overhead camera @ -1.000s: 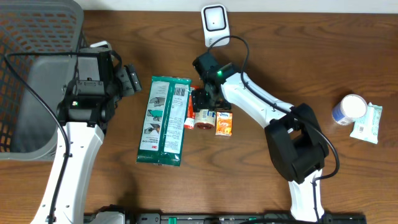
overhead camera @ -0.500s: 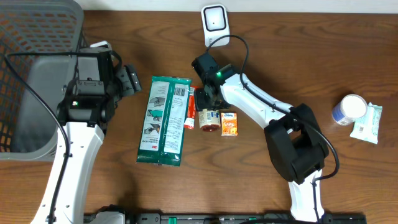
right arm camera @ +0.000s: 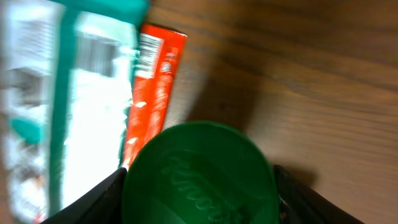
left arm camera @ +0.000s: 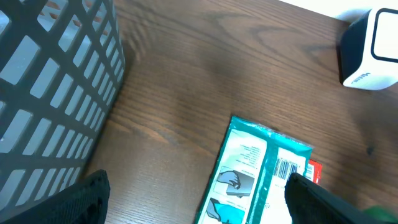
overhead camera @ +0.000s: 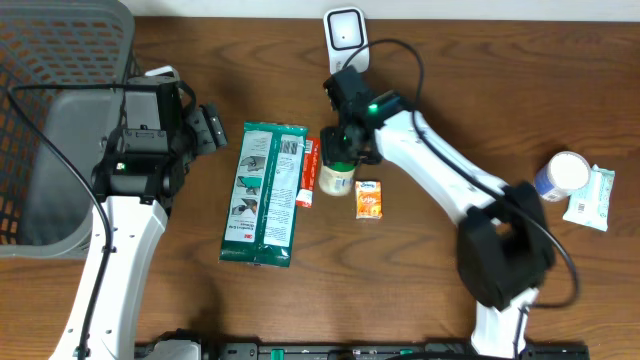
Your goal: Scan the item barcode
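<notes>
My right gripper (overhead camera: 345, 158) is shut on a jar (overhead camera: 337, 176) with a green lid and cream body, held just above the table below the white barcode scanner (overhead camera: 345, 32). In the right wrist view the green lid (right arm camera: 199, 177) fills the gap between both fingers (right arm camera: 93, 202). No barcode on the jar shows. My left gripper (overhead camera: 213, 128) hangs open with nothing in it, left of the green packet (overhead camera: 265, 195). The left wrist view has that packet (left arm camera: 261, 168) between its fingers (left arm camera: 81, 199), and the scanner (left arm camera: 373, 50) at top right.
A red box (overhead camera: 308, 172) lies against the packet's right edge. A small orange carton (overhead camera: 369, 199) lies right of the jar. A grey mesh basket (overhead camera: 60, 120) stands at the far left. At the far right are a white tub (overhead camera: 560, 175) and a wipes pack (overhead camera: 590, 197).
My right gripper closed on the jar, which was lying on its side, and raised it toward the scanner. The orange carton shifted slightly right. The left arm has not moved.
</notes>
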Action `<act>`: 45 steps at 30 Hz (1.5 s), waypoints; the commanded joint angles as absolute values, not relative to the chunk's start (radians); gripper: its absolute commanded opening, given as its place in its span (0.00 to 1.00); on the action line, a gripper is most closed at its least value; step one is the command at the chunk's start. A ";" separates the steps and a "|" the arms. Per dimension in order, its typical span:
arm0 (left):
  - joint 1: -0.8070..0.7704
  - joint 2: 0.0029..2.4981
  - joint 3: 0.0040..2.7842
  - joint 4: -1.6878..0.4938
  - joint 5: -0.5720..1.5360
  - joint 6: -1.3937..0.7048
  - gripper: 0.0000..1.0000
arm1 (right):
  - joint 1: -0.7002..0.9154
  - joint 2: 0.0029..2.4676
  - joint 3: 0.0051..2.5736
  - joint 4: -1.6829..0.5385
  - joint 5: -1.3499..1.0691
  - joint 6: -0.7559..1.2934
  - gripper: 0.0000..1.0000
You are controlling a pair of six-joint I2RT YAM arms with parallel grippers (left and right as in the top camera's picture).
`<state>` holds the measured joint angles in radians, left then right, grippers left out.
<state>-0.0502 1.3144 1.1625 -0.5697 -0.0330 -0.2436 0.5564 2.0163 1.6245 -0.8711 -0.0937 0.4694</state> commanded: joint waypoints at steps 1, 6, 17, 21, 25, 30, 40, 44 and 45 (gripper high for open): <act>-0.048 1.308 1.161 -0.569 -0.046 -0.249 0.86 | 0.552 1.855 1.672 -0.901 -0.017 0.405 0.50; -0.048 1.308 1.161 -0.569 -0.046 -0.249 0.86 | 0.552 1.759 1.672 -0.989 0.128 0.369 0.50; -0.048 1.308 1.161 -0.569 -0.046 -0.249 0.86 | 0.549 1.759 1.580 -1.117 0.325 0.358 0.52; -0.048 1.308 1.161 -0.569 -0.046 -0.249 0.86 | 0.528 1.759 1.526 -1.125 0.351 0.358 0.52; -0.048 1.308 1.161 -0.569 -0.046 -0.249 0.86 | 0.496 1.759 1.434 -1.077 0.350 0.358 0.52; -0.048 1.308 1.161 -0.569 -0.046 -0.249 0.86 | 0.461 1.759 1.293 -0.943 0.334 0.358 0.52; -0.048 1.308 1.161 -0.569 -0.046 -0.249 0.86 | 0.443 1.758 1.263 -0.928 0.285 0.303 0.86; -0.048 1.308 1.161 -0.569 -0.046 -0.249 0.86 | 0.432 1.758 1.280 -0.947 0.279 0.306 0.90; -0.048 1.308 1.161 -0.569 -0.046 -0.249 0.86 | 0.419 1.758 1.312 -0.978 0.271 0.305 0.90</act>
